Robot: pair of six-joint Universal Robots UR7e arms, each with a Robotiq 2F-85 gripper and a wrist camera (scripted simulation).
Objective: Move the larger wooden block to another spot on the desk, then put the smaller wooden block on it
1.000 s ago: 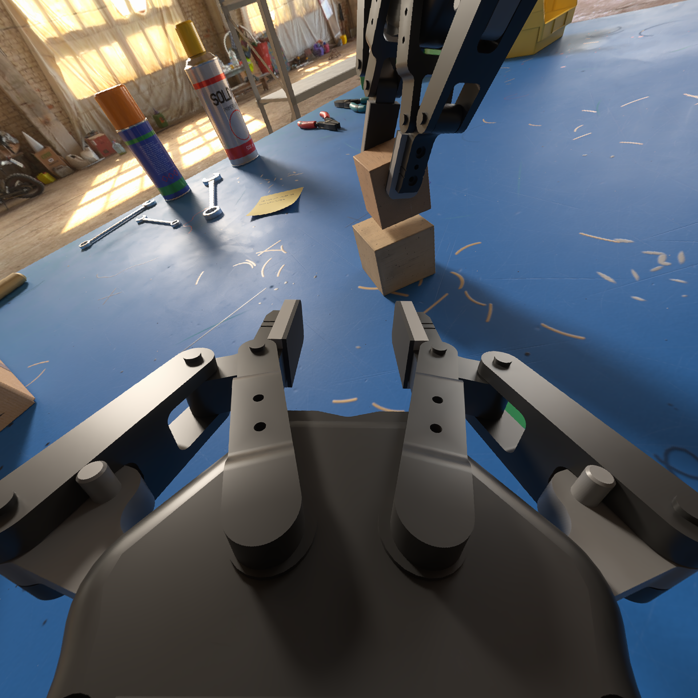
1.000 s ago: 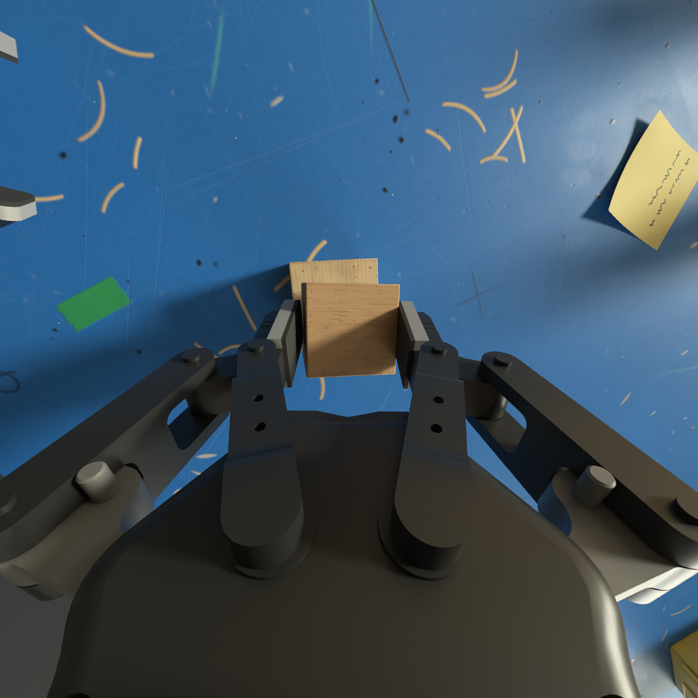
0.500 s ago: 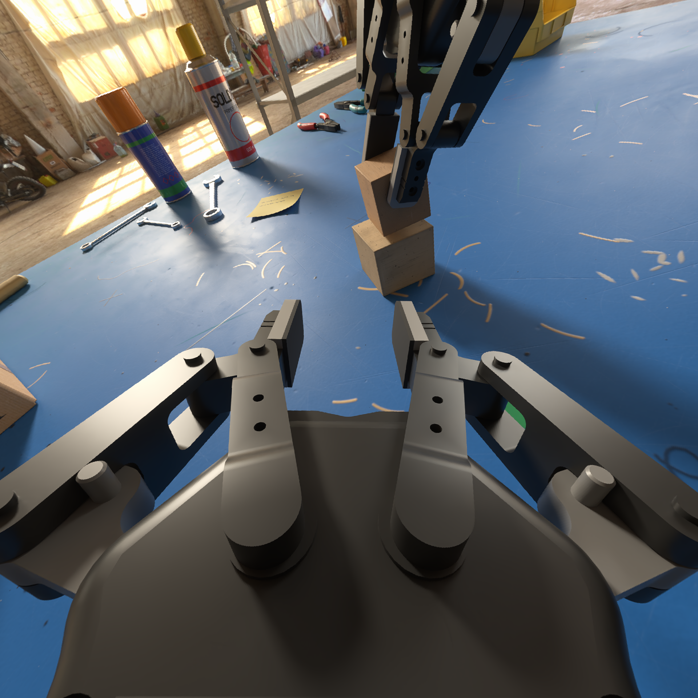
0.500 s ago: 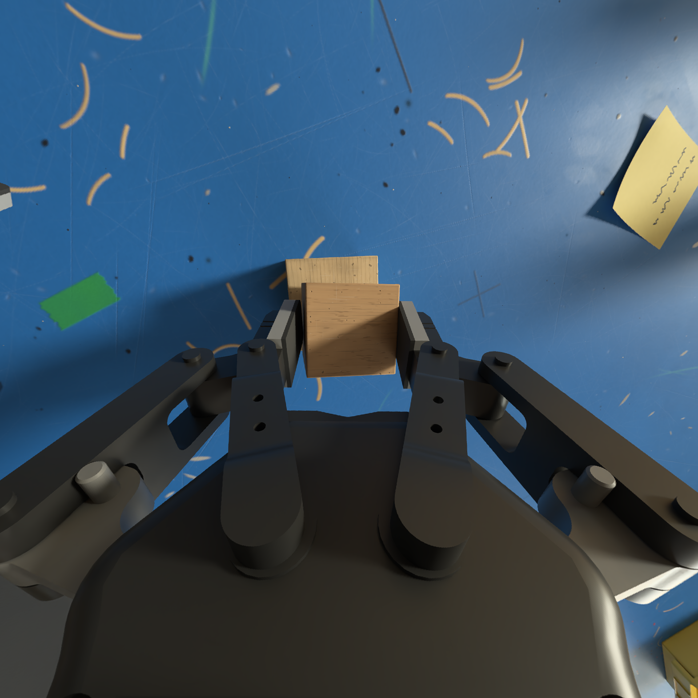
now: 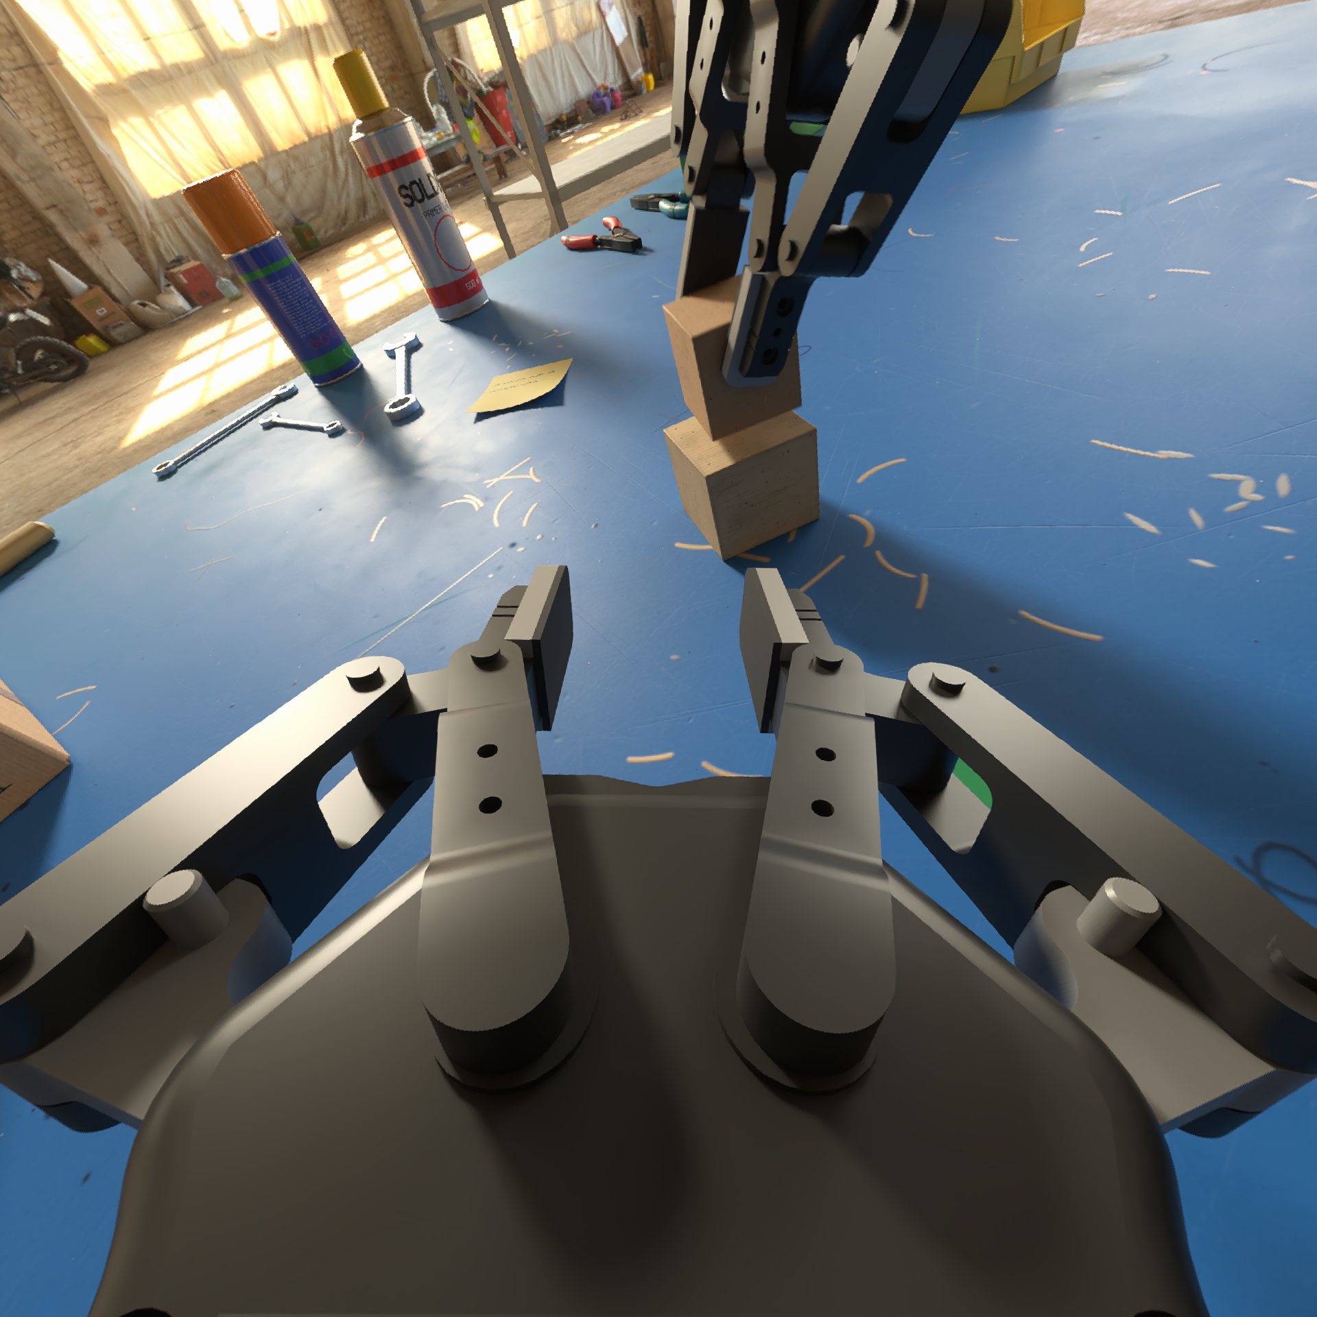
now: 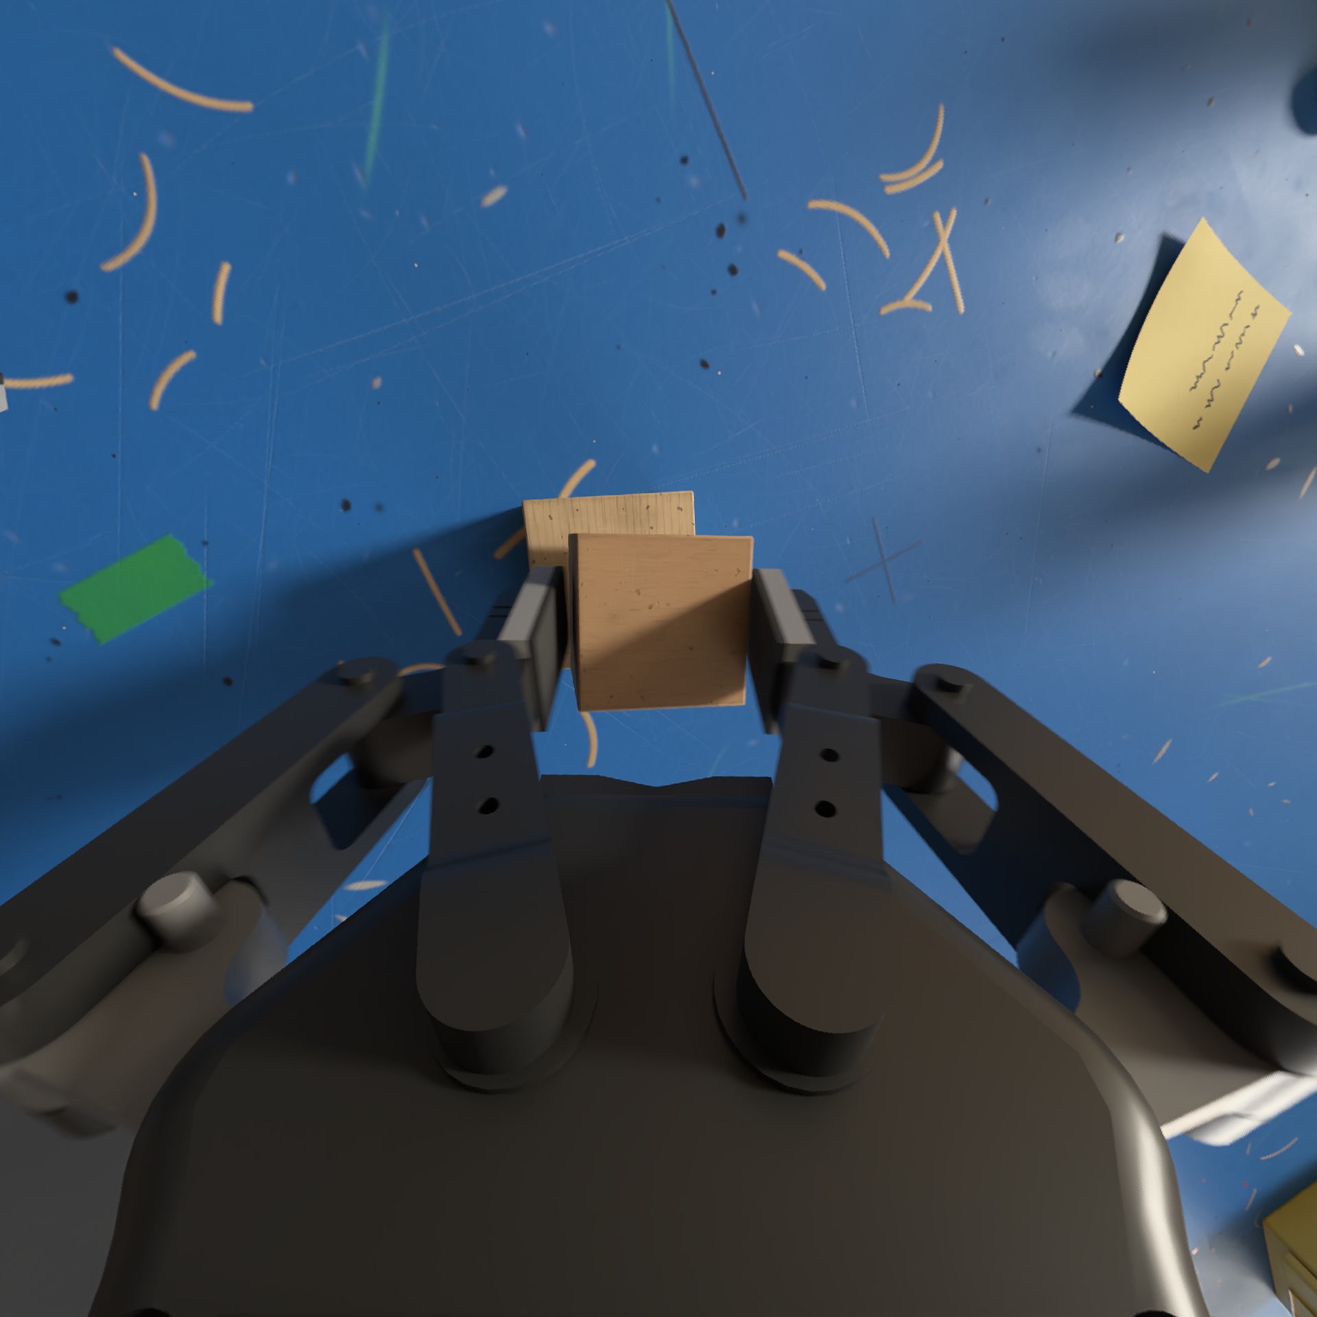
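The larger wooden block (image 5: 748,492) stands on the blue desk (image 5: 1069,356), ahead of my left gripper (image 5: 656,627), which is open and empty low over the desk. My right gripper (image 5: 741,342) comes down from above, shut on the smaller wooden block (image 5: 702,370). The smaller block sits slightly tilted at the larger block's top; I cannot tell if they touch. In the right wrist view the smaller block (image 6: 659,620) fills the gap of the right gripper (image 6: 659,641). Only a strip of the larger block (image 6: 606,517) shows beyond it.
Two spray cans (image 5: 285,285) (image 5: 420,199), wrenches (image 5: 399,370) and a yellow note (image 5: 524,381) lie at the left, near the desk edge. A red-handled tool (image 5: 602,242) and a yellow bin (image 5: 1026,57) are at the back. A box corner (image 5: 21,755) is at the left. Green tape (image 6: 132,588) lies on the desk.
My right gripper has come down a little with the smaller block, closing the gap to the larger block, and drifted slightly sideways. My left gripper has not moved.
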